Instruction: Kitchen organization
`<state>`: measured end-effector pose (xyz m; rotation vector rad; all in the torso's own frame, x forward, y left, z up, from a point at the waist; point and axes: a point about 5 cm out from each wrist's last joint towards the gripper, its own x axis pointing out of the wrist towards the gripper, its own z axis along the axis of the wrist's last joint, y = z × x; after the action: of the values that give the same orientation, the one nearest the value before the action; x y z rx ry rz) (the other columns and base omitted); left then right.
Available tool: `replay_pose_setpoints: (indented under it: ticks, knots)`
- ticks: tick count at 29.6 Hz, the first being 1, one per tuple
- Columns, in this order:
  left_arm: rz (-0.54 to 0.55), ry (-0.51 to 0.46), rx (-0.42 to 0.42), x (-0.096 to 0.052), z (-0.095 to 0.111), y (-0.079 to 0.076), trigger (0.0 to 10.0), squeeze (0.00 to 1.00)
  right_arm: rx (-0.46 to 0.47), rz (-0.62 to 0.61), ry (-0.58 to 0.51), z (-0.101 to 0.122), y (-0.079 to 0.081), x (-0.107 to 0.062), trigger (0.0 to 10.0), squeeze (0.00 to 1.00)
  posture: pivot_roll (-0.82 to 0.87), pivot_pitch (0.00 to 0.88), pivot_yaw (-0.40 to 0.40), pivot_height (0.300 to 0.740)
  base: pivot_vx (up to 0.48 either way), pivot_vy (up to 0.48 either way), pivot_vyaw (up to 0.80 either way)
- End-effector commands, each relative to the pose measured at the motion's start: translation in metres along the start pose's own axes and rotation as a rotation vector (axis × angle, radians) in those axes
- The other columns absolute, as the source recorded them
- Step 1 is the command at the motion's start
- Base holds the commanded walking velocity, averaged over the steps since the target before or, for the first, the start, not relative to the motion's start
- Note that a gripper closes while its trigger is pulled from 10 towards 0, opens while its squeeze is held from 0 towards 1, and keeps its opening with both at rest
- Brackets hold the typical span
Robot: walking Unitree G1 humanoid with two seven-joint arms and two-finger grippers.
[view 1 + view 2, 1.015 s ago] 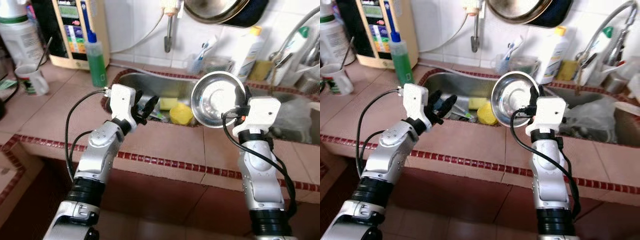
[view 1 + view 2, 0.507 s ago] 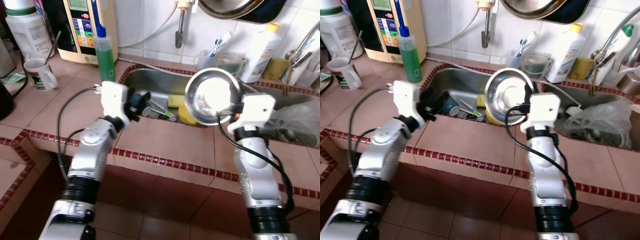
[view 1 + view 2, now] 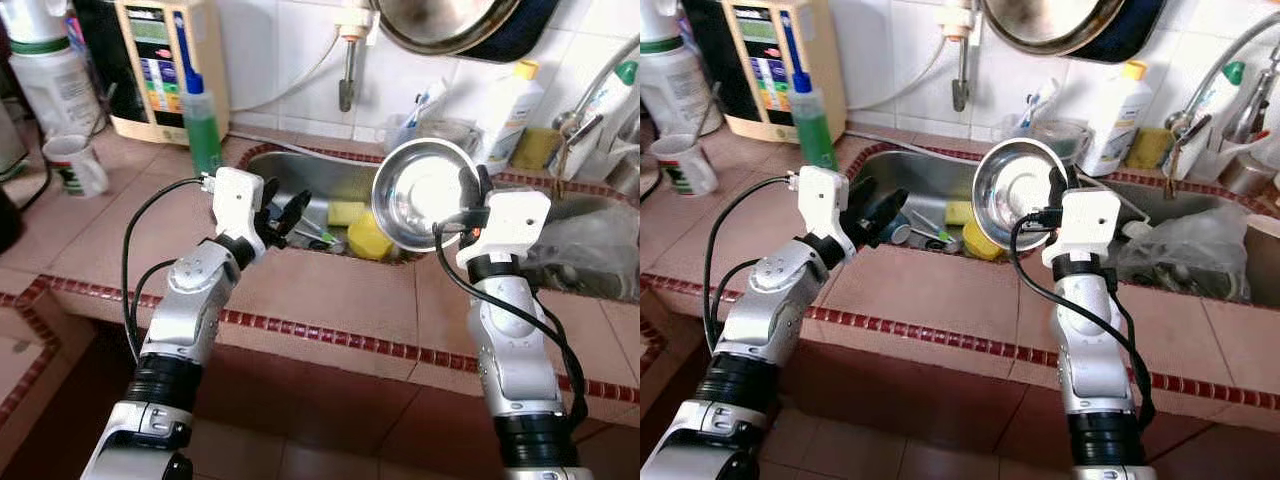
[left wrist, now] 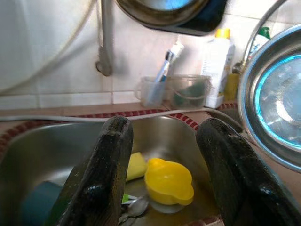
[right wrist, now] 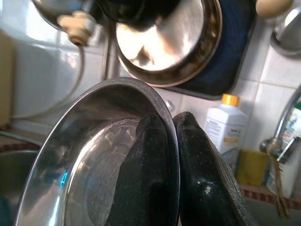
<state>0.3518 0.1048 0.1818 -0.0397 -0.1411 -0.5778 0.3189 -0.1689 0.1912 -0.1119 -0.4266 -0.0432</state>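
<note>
One tiled pink counter (image 3: 330,290), steel sink (image 3: 300,170), white-tiled wall (image 3: 290,50).

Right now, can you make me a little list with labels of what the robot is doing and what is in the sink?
Right gripper: shut on the rim of the steel bowl, held above the sink
Left gripper: open, over the sink's near edge
In sink: yellow cup, yellow sponge, blue cup
Beside sink: green soap bottle

Sink (image 3: 300,165) set in the counter (image 3: 330,290), cup (image 3: 368,237) inside it, mug (image 3: 75,165) far left, bottle (image 3: 512,108) behind
</note>
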Motion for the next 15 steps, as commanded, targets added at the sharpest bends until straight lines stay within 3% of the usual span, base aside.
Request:
replay_pose_setpoints:
  ticks: [1, 15]
  knots:
    - [0.014, -0.006, 0.027, -0.0019, 0.0041, 0.0055, 10.0, 0.00, 0.009, 0.013, -0.013, 0.0024, 0.0040, 0.0021, 10.0, 0.00, 0.09, 0.012, -0.027, 0.740, 0.315, 0.000, 0.00]
    - [0.001, -0.009, 0.032, -0.0010, 0.0041, 0.0036, 10.0, 0.00, 0.005, 0.024, -0.012, 0.0021, 0.0059, 0.0031, 10.0, 0.00, 0.09, 0.004, -0.035, 0.740, 0.316, 0.000, 0.00]
